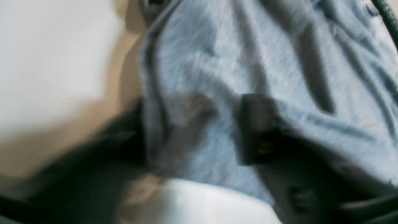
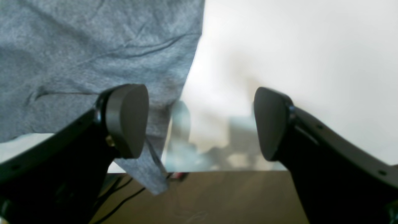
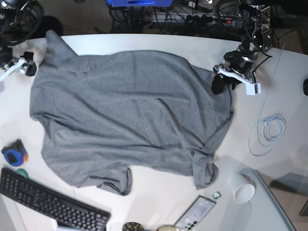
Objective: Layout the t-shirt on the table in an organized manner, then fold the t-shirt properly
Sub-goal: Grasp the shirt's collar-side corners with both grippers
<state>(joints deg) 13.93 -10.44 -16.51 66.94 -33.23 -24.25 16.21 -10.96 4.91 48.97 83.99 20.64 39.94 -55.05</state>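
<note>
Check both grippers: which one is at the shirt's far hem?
The left gripper, pressed into the t-shirt edge; the right gripper hangs open by the opposite corner.

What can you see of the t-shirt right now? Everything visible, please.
The t-shirt is a large heather-grey knit, plain and short-sleeved, spread mostly flat across the white table with shallow creases. One corner runs toward the table's far edge near the right gripper, whose jaws stand open beside the fabric's edge. The near sleeves are bunched and curled. At the opposite far corner the left gripper sits on the cloth's edge; its wrist view is too blurred to show a grip.
</note>
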